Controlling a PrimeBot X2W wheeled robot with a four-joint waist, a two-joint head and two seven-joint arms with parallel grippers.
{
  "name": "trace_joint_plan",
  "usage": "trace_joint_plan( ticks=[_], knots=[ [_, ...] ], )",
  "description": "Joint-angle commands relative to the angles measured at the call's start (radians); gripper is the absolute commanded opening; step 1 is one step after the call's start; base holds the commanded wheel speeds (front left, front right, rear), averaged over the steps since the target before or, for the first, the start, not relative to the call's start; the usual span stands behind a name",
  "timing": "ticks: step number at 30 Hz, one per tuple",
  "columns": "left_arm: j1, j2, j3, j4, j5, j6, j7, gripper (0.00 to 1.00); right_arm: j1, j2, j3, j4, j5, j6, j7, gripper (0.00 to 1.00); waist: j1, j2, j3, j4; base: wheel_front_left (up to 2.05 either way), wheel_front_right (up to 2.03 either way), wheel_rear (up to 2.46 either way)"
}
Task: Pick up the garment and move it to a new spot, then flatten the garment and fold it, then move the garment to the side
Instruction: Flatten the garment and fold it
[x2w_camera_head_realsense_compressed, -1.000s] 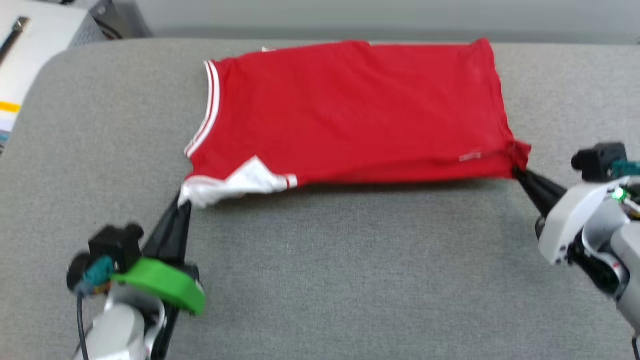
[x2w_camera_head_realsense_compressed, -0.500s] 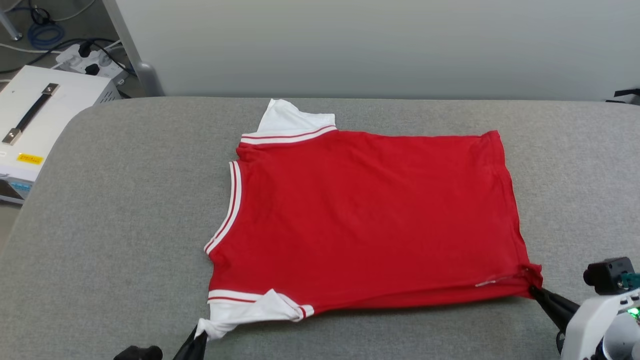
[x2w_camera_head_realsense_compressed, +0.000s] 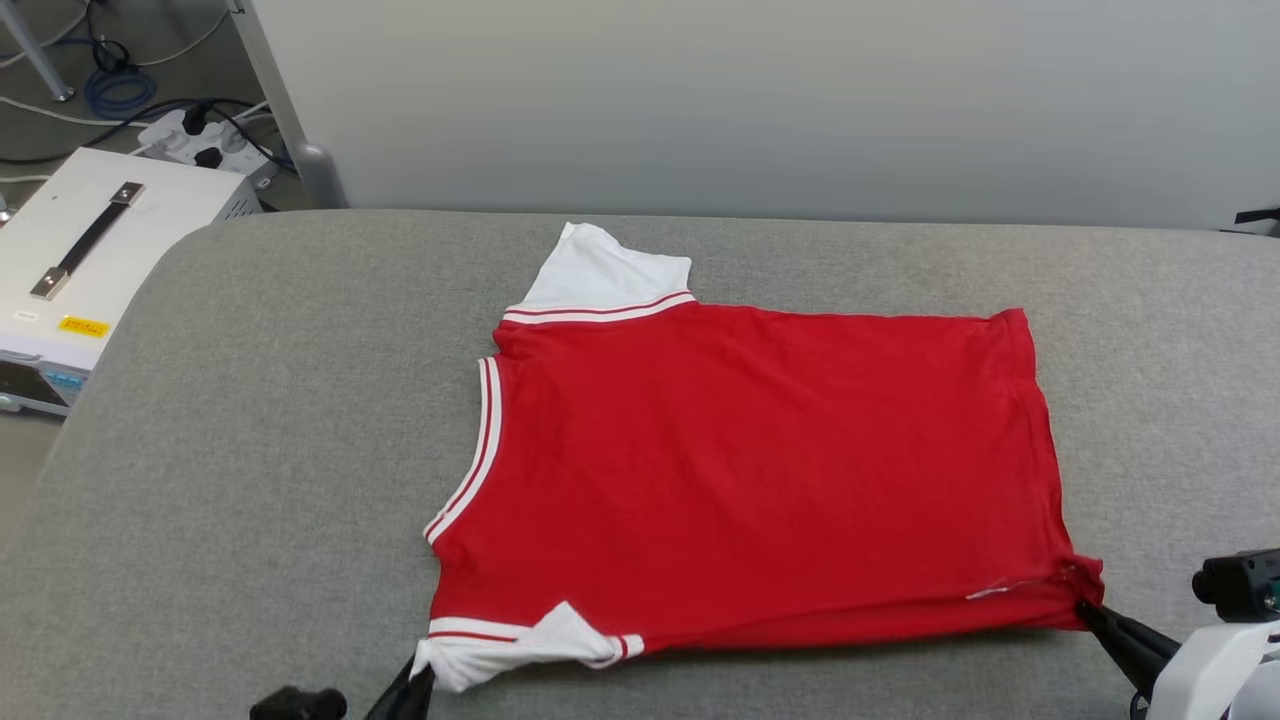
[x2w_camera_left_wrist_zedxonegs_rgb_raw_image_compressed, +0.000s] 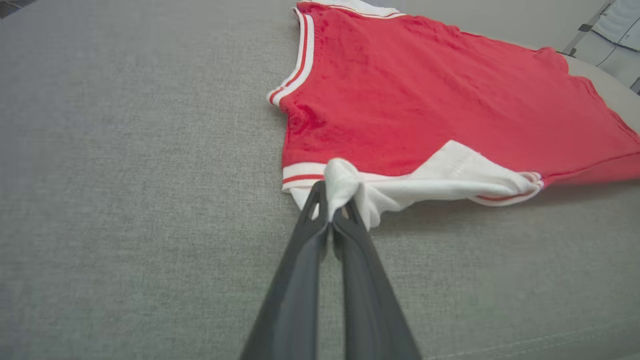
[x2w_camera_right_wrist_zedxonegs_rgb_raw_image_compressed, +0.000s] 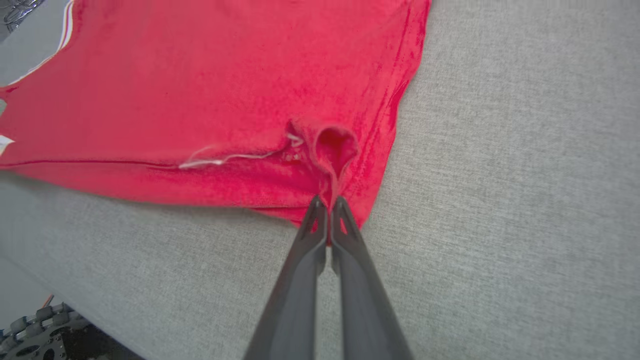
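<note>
On the grey padded surface: one red T-shirt, pinched at two corners

Centre to right of the head view, item one: the garment (x2w_camera_head_realsense_compressed: 760, 470), a red T-shirt lying spread and mostly flat on the grey padded surface (x2w_camera_head_realsense_compressed: 250, 450). Its collar is toward the left of the frame and its hem toward the right. Red-and-white striped trim runs along the neckline and both sleeve seams. The upper white sleeve (x2w_camera_head_realsense_compressed: 605, 270) lies flat at the top edge of the shirt. The lower white sleeve (x2w_camera_head_realsense_compressed: 520, 645) is bunched and twisted at the shirt's lower left corner.

Item two: left gripper (x2w_camera_head_realsense_compressed: 415, 690), at the bottom edge of the head view, left of centre. Its two dark fingers are pressed together on the bunched cloth of the lower white sleeve. In the left wrist view a fold of that cloth pokes out past the tips.

Item three: right gripper (x2w_camera_head_realsense_compressed: 1095, 615), at the lower right of the head view. Its fingers are clamped on the red hem corner. In the right wrist view that corner puckers into a small loop just beyond the tips, and a thin white strand (x2w_camera_right_wrist_zedxonegs_rgb_raw_image_compressed: 225, 159) lies along the side seam beside it.

Surroundings, upper left of the head view: a white box (x2w_camera_head_realsense_compressed: 100, 250) with a black strap handle, a white power strip (x2w_camera_head_realsense_compressed: 200, 140) with plugs, and a coil of blue cable (x2w_camera_head_realsense_compressed: 115, 90) on the floor. A pale wall panel (x2w_camera_head_realsense_compressed: 750, 100) runs across the top, behind the surface.
</note>
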Motion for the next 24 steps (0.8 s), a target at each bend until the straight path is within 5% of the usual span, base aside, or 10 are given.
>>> trace_joint_plan(
  ticks=[1,15,24],
  knots=[
    [-0.054,0.011,-0.002,-0.001,0.014,-0.010,0.005,0.00,0.011,0.006,-0.020,-0.012,-0.011,-0.001,0.005,0.00,0.0001,0.0000,0.005,0.001,0.00,0.00,0.00],
    [-0.450,0.071,-0.052,0.158,0.034,-0.072,0.041,0.00,-0.085,0.082,-0.151,-0.064,-0.052,-0.001,0.078,0.00,0.0001,0.0000,0.116,-0.047,0.00,0.00,0.00],
    [-0.669,0.100,-0.174,0.353,-0.003,-0.080,0.034,0.00,-0.221,0.132,-0.148,-0.012,-0.079,-0.001,0.110,0.00,0.0001,0.0000,0.238,-0.079,0.00,0.00,0.00]
  ],
)
